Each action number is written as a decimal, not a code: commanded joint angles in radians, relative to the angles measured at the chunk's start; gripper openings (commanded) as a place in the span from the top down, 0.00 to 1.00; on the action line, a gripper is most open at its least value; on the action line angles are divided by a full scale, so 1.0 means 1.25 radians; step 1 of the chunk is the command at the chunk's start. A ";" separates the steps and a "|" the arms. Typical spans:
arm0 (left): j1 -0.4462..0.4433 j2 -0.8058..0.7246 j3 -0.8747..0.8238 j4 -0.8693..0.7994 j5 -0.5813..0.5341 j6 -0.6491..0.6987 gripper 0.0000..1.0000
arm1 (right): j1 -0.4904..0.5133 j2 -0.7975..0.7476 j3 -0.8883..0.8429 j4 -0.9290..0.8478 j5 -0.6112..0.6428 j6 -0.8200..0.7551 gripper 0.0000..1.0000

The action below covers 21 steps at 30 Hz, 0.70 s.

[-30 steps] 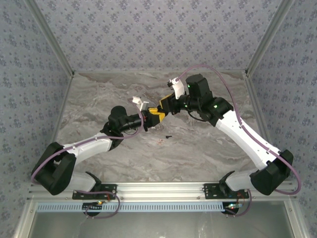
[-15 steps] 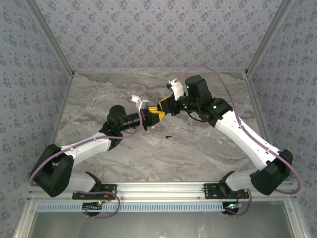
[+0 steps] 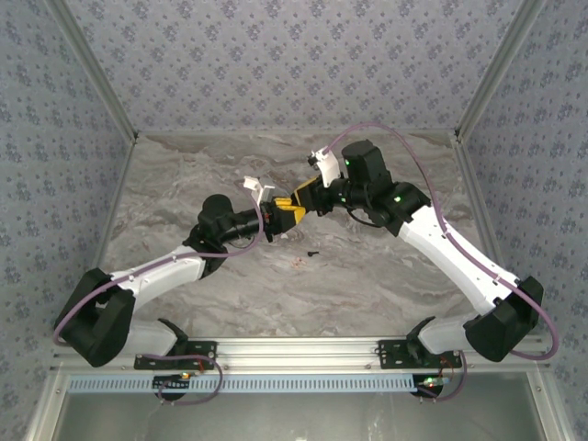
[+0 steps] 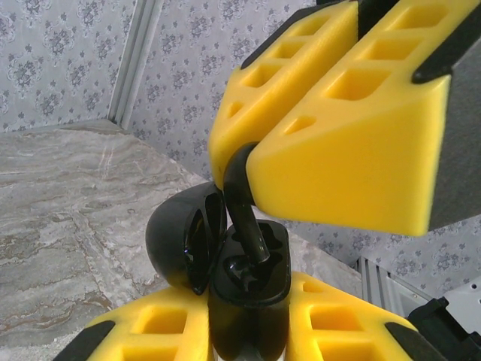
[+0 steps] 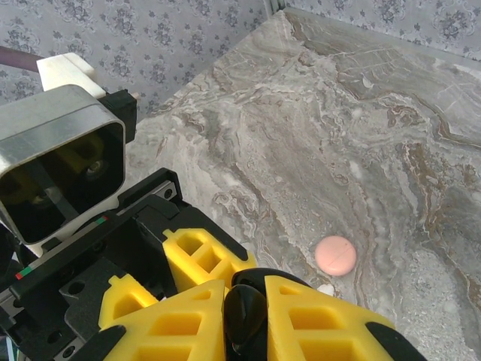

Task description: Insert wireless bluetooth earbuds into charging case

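A black charging case (image 4: 255, 289) with its lid (image 4: 176, 241) swung open stands upright in my left gripper (image 4: 248, 320), which is shut on it. My right gripper (image 5: 246, 308) is shut on a black earbud (image 5: 248, 316) directly above the case. The earbud's stem (image 4: 248, 226) points down into a socket of the case and its tip sits at the socket's mouth. The two grippers meet above mid-table, the left gripper (image 3: 281, 217) just below the right gripper (image 3: 301, 198). A second tiny black earbud (image 3: 312, 252) lies on the marble.
A small salmon-pink disc (image 5: 335, 255) lies on the marble table (image 5: 361, 113) below the grippers, a white crumb beside it. Patterned walls and metal frame posts (image 3: 92, 73) close in the back and sides. The left wrist camera housing (image 5: 60, 173) is close to my right fingers.
Both grippers have stayed joined and hardly moved. The earbud on the table has not moved.
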 commanded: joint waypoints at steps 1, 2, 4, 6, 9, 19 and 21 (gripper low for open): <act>-0.006 -0.025 0.032 0.008 -0.001 0.004 0.79 | 0.008 -0.016 -0.012 -0.016 0.005 -0.016 0.82; -0.006 -0.026 0.033 0.007 -0.003 0.004 0.79 | 0.009 -0.015 -0.011 -0.017 0.007 -0.016 0.82; -0.006 -0.027 0.032 0.005 -0.004 0.006 0.79 | 0.009 -0.016 -0.013 -0.019 0.007 -0.016 0.82; -0.006 -0.029 0.032 0.000 -0.010 0.006 0.79 | 0.009 -0.016 -0.013 -0.023 0.007 -0.017 0.82; -0.006 -0.033 0.030 -0.002 -0.019 0.008 0.79 | 0.010 -0.018 -0.014 -0.024 0.005 -0.019 0.82; -0.005 -0.037 0.024 -0.006 -0.037 0.013 0.79 | 0.016 -0.019 -0.018 -0.039 -0.005 -0.025 0.80; -0.006 -0.037 0.024 -0.006 -0.037 0.014 0.79 | 0.016 -0.020 -0.018 -0.041 -0.003 -0.026 0.80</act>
